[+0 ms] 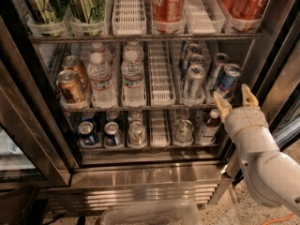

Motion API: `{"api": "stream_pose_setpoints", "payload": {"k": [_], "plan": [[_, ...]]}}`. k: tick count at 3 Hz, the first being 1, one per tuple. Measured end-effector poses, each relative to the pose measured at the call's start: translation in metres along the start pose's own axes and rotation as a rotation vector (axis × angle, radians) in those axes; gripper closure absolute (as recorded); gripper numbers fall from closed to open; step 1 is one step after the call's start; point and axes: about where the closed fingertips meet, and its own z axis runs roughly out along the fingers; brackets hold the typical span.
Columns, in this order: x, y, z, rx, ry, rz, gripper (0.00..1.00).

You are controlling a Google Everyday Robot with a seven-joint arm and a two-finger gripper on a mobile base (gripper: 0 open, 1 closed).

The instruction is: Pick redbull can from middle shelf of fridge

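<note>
The redbull can (228,78) is slim, blue and silver, and stands at the right end of the middle shelf (159,108) of the fridge (150,172). Mostly silver slim cans (193,81) stand just left of it. My gripper (234,102) is open and empty, its tan fingers (248,95) pointing up. It is in front of the shelf's right end, just below and slightly right of the redbull can, not touching it. The white arm runs off to the lower right.
Clear water bottles (132,76) and bronze cans (70,86) fill the left of the middle shelf. Big red cans (167,1) and green cans (86,3) stand above, short blue cans (88,133) below. A dark door frame (276,64) stands right of the gripper.
</note>
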Motion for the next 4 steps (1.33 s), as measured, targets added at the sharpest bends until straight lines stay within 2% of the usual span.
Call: {"api": "stream_pose_setpoints", "payload": {"k": [1, 4], "plan": [[0.001, -0.001, 0.007, -0.001, -0.001, 0.017, 0.32], [0.012, -0.004, 0.031, -0.022, 0.033, 0.081, 0.33]]}}
